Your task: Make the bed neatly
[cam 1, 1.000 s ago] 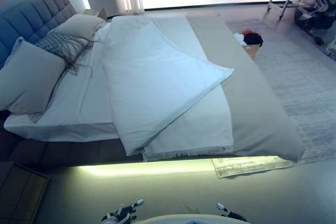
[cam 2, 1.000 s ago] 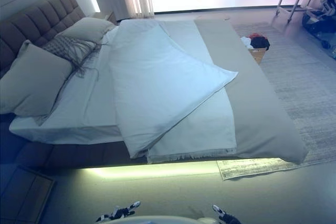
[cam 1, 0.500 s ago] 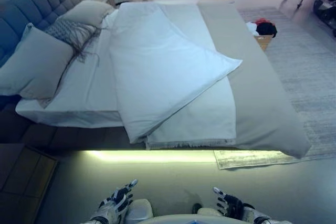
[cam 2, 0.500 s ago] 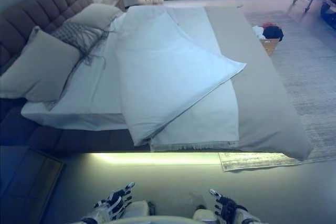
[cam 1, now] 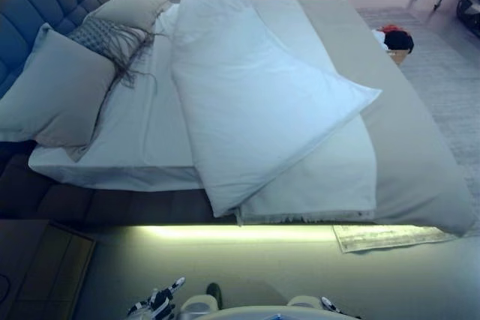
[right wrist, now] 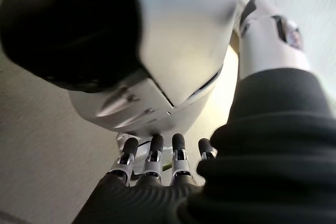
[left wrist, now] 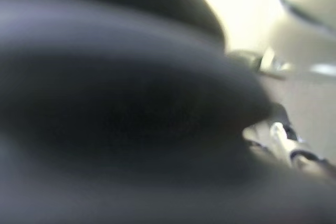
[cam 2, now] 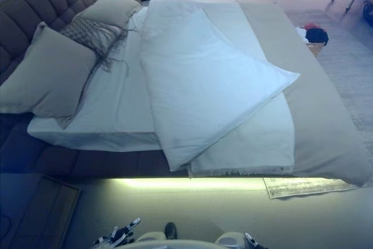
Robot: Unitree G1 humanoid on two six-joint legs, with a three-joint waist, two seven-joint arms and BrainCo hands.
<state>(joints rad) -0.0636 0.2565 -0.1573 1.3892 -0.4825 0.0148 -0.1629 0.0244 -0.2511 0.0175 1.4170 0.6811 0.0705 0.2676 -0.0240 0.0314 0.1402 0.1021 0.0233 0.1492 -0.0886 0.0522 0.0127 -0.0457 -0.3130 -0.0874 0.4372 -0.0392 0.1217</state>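
The bed (cam 1: pixel 120 207) lies ahead with a white duvet (cam 1: pixel 255 103) folded back slantwise, one corner pointing to the right. Under it a cream cover (cam 1: pixel 322 185) with a fringed edge reaches the near side. A beige bedspread (cam 1: pixel 412 155) covers the foot end on the right. The white sheet (cam 1: pixel 142 133) lies bare by the pillows. My left hand (cam 1: pixel 157 305) and right hand (cam 1: pixel 330 306) hang low at the bottom edge, both open and empty, well short of the bed. The right hand's straight fingers (right wrist: pixel 152 163) show in its wrist view.
A large grey pillow (cam 1: pixel 56 91), a fringed cushion (cam 1: pixel 105 39) and a far pillow (cam 1: pixel 135 7) lean on the padded headboard (cam 1: pixel 37 5). A bedside table (cam 1: pixel 41 267) stands at the near left. A basket of clothes (cam 1: pixel 396 41) sits on the rug (cam 1: pixel 457 88) beyond the bed.
The camera has moved closer, so the bed looks larger and sits further right. Both hands have dropped lower in the view, with only the right one's fingertips still showing but most of the left hand in sight.
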